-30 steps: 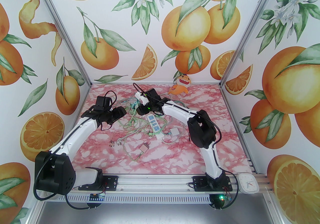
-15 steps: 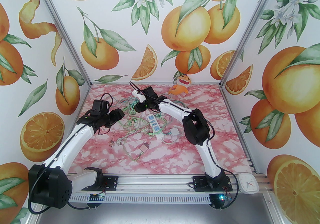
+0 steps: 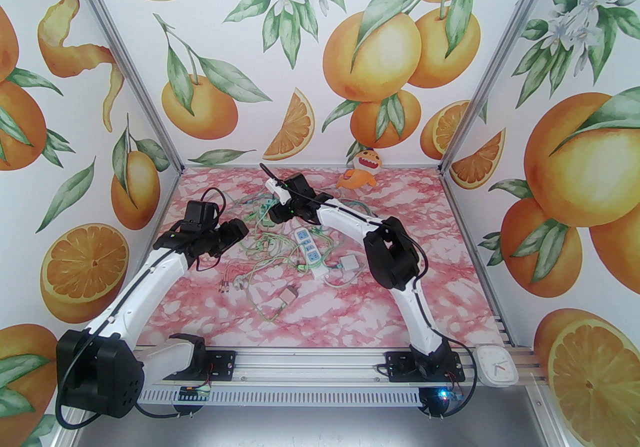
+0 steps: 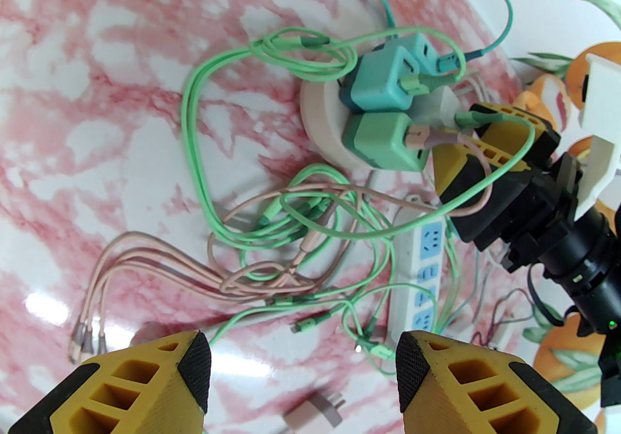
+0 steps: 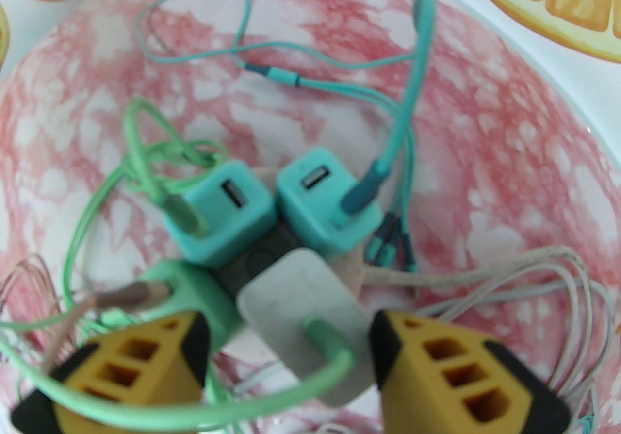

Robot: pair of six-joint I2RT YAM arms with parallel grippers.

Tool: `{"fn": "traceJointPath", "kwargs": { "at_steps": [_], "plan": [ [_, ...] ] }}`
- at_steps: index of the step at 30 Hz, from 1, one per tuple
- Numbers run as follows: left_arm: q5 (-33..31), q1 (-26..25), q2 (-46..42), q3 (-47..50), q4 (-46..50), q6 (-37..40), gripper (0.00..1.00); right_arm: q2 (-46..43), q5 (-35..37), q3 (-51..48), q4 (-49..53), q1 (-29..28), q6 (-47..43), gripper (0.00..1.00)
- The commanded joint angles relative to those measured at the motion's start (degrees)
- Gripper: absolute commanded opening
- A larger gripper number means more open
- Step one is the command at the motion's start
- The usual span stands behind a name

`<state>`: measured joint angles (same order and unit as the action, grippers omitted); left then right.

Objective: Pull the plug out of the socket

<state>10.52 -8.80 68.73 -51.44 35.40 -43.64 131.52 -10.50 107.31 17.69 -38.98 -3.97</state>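
Observation:
A round beige socket (image 4: 318, 131) lies on the pink marble table among tangled cables, with several cube plugs in it: two teal plugs (image 5: 228, 208), a green plug (image 4: 383, 141) and a white plug (image 5: 301, 310). My right gripper (image 5: 288, 340) is open and straddles the white plug, its left finger close to the green plug. In the left wrist view the right gripper (image 4: 451, 136) reaches the socket from the right. My left gripper (image 4: 303, 354) is open with nothing between its fingers. It hovers left of the socket (image 3: 265, 209), over loose cables.
A white power strip (image 3: 308, 249) with blue outlets lies just in front of the socket. A loose grey plug (image 3: 348, 262) and a beige plug (image 3: 287, 296) lie nearer the front. An orange plush toy (image 3: 361, 167) sits at the back wall. A white clock (image 3: 496, 366) is at the front right.
My left arm has drawn back to the left, away from the socket. My right arm has shifted slightly left over the plugs and its jaws have widened.

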Motion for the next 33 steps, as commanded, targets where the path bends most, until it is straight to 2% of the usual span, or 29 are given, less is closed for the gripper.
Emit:
{"fn": "traceJointPath", "kwargs": {
  "at_steps": [1,7,18,26,33],
  "plan": [
    [-0.17,-0.27,-0.53,0.72,-0.15,-0.61,0.67,-1.71,1.72,-2.13,-0.18,1.44,0.8,0.62],
    [-0.17,-0.27,-0.2,1.06,-0.41,-0.74,0.67,-4.42,-0.35,-3.75,-3.08,3.15,0.63,0.62],
    [0.51,-0.26,1.54,-0.4,-0.21,-0.19,0.67,-0.14,-14.77,-2.72,-2.7,4.16,-5.04,0.63],
    [0.14,-0.26,1.07,-0.7,1.08,0.14,0.67,2.6,-14.49,1.03,1.02,3.14,-5.23,0.59],
    [0.43,-0.34,1.54,-0.77,0.4,0.55,0.67,0.89,-13.07,-0.91,3.25,0.65,-4.59,0.47]
  ]
}}
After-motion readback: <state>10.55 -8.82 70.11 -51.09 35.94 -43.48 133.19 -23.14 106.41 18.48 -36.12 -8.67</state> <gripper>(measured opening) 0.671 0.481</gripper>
